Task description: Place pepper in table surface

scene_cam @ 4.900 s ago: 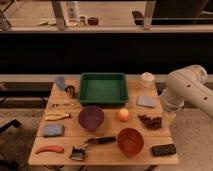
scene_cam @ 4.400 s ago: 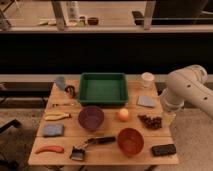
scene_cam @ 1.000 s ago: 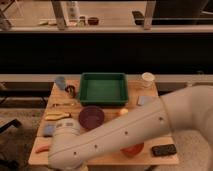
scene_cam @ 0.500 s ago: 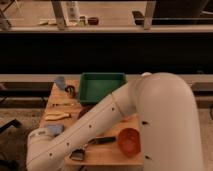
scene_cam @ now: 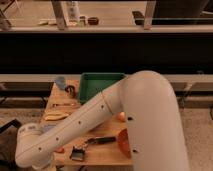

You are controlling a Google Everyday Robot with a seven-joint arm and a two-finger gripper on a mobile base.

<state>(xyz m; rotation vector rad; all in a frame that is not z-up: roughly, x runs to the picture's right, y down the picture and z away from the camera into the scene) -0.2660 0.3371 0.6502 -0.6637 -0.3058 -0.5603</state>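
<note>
The end effector is out of sight behind the arm's (scene_cam: 100, 115) rounded, smooth white last link, low over the front-left corner of the slatted tan wooden worktop (scene_cam: 107, 153); its fingers are spread and released, with nothing seen in them. Just beside that link, a short orange-red tip of the slim pepper (scene_cam: 60, 149) lies on the wood, the rest hidden. Nearby lie a black-handled brush (scene_cam: 101, 140) and a glossy orange bowl (scene_cam: 123, 142). Farther back are a yellow banana-shaped piece (scene_cam: 56, 116) and a rectangular green tray (scene_cam: 95, 76).

Dim, warm light; mid bg dark.
</note>
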